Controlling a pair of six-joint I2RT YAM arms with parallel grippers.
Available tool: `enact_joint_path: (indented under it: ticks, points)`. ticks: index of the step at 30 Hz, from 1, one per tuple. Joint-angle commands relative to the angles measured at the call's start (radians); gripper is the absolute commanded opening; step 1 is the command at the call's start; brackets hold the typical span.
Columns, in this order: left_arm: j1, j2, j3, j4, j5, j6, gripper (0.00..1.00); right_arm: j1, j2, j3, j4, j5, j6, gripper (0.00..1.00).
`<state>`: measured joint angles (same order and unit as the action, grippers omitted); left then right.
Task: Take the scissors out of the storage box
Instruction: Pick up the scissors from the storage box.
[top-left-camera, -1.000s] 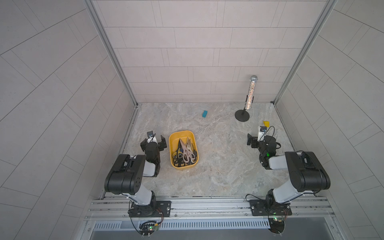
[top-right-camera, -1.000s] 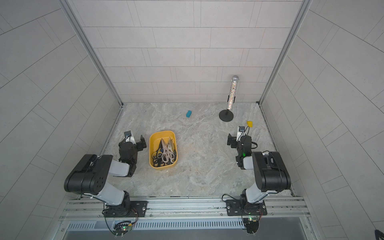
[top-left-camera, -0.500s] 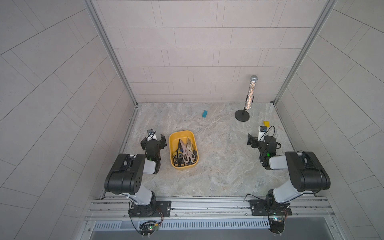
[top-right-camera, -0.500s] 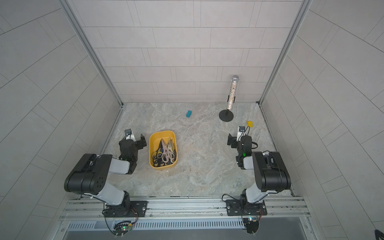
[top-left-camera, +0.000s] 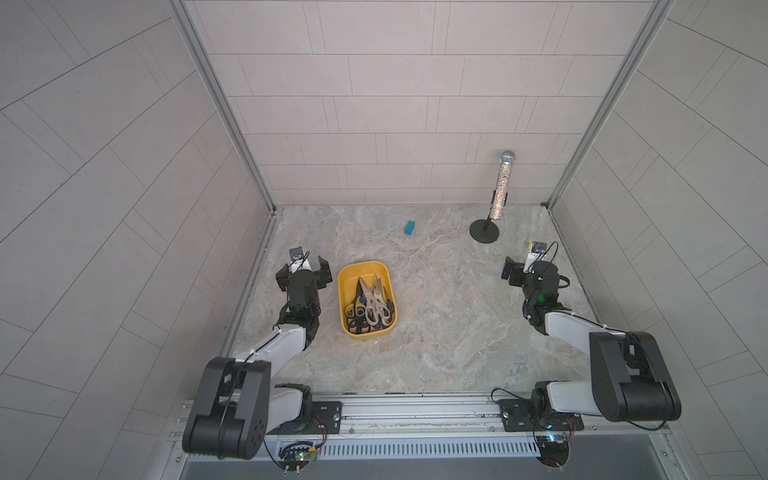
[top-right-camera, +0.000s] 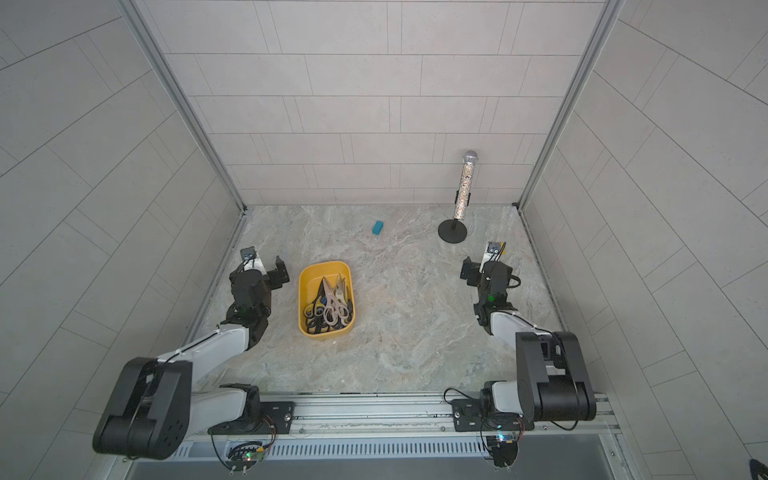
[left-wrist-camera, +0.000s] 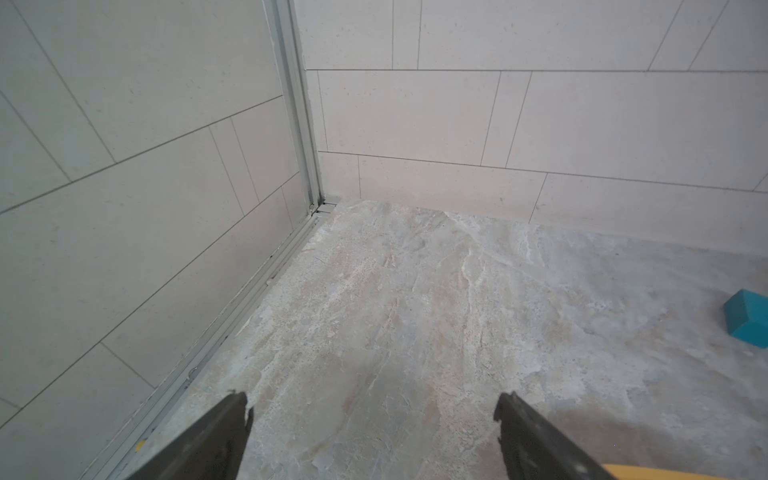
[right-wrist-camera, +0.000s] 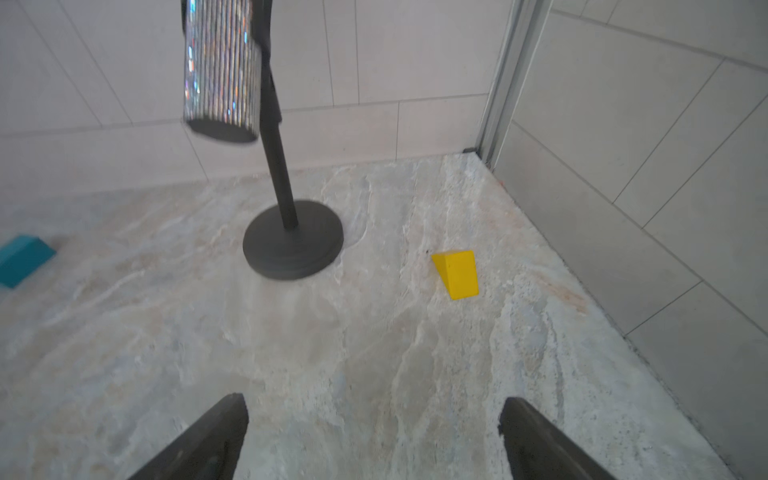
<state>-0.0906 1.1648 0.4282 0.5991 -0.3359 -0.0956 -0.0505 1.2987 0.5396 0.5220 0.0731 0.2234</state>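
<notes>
Both top views, storage box (top-left-camera: 342, 299): left of middle on the table (top-left-camera: 436, 324), long axis running near to far.
Both top views, scissors (top-left-camera: 371, 305): heaped inside the box, tips far, loops near. Stiff, slick and probably tangled, so I'd take a topmost handle.
Left wrist, left pincer (left-wrist-camera: 372, 401): fingers apart, empty, just left of the box.
Right wrist, right pincer (right-wrist-camera: 372, 402): fingers apart, empty, well to the right.

Nothing to read here: no word, label, brand, number or sign comes through legibly in any view. The scissors (top-left-camera: 368, 305) lying in the storage box (top-left-camera: 343, 291) show up too small in both top views for any marking on blade or handle to be made out.
</notes>
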Motion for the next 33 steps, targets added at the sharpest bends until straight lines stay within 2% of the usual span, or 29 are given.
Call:
enact_joint_path:
  ticks: [1, 4, 7, 12, 16, 21, 24, 27, 30, 33]
  points:
    - [-0.003, -0.083, 0.129, -0.410, 0.000, -0.130, 1.00, 0.007, -0.088, 0.141, -0.385, 0.020, 0.204, 1.00]
    - [-0.005, -0.096, 0.270, -0.766, 0.026, -0.252, 1.00, 0.021, -0.107, 0.218, -0.528, -0.060, 0.225, 1.00]
    - [-0.004, -0.104, 0.349, -1.005, 0.091, -0.329, 1.00, 0.045, -0.115, 0.297, -0.673, -0.154, 0.233, 0.95]
    - [-0.003, -0.115, 0.418, -1.282, 0.145, -0.438, 1.00, 0.198, -0.091, 0.444, -0.949, -0.139, 0.264, 0.87]
    - [-0.003, -0.007, 0.501, -1.469, 0.216, -0.425, 1.00, 0.337, -0.012, 0.603, -1.169, -0.182, 0.287, 0.77]
    - [-0.001, 0.092, 0.563, -1.509, 0.323, -0.412, 1.00, 0.534, 0.086, 0.768, -1.337, -0.191, 0.298, 0.71]
    - [0.013, 0.068, 0.560, -1.458, 0.378, -0.419, 1.00, 0.648, 0.178, 0.885, -1.447, -0.200, 0.319, 0.63]
    - [0.049, 0.024, 0.513, -1.372, 0.506, -0.419, 1.00, 0.762, 0.279, 1.013, -1.547, -0.183, 0.340, 0.56]
    - [0.097, 0.021, 0.471, -1.326, 0.554, -0.435, 1.00, 0.856, 0.345, 1.059, -1.515, -0.174, 0.395, 0.50]
    - [0.135, 0.115, 0.482, -1.366, 0.571, -0.415, 1.00, 0.914, 0.423, 1.100, -1.478, -0.198, 0.437, 0.43]
